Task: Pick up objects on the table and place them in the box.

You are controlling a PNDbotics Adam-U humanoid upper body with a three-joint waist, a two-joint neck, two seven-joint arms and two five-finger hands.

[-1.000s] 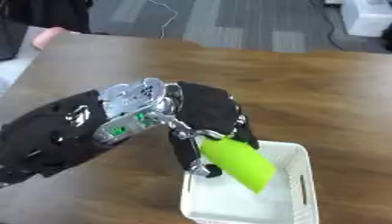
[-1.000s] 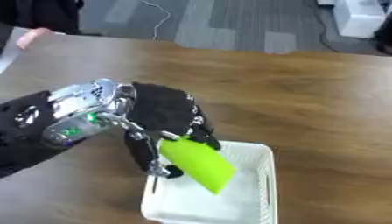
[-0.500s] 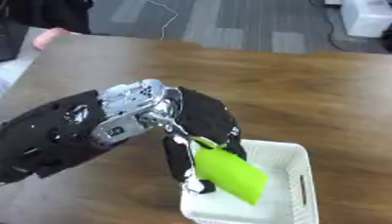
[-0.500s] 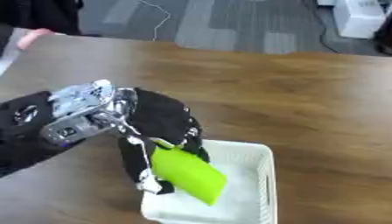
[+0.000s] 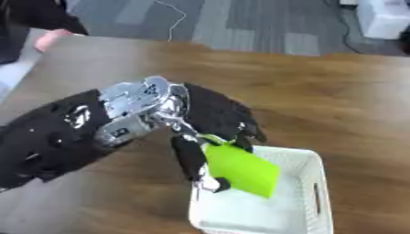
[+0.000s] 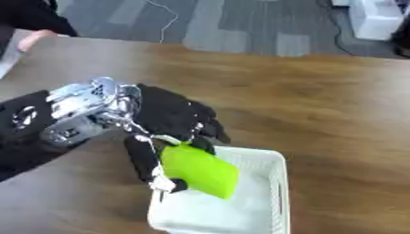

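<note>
Near the bench's (image 5: 336,91) front edge, left hand (image 5: 212,119) over white box (image 5: 308,169); fingers (image 5: 190,157) clamped on a lime-green cylindrical object (image 5: 240,170), tilted above the box's left rim.

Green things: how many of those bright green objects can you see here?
1. The green object hangs pinched in the robot's left hand, over the near-left part of the white basket. The hand and arm may hide others.

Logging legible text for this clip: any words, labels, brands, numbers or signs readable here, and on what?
None readable: the lime-green cylindrical object held by the left hand, the white box and the wooden table show no print or labels.
</note>
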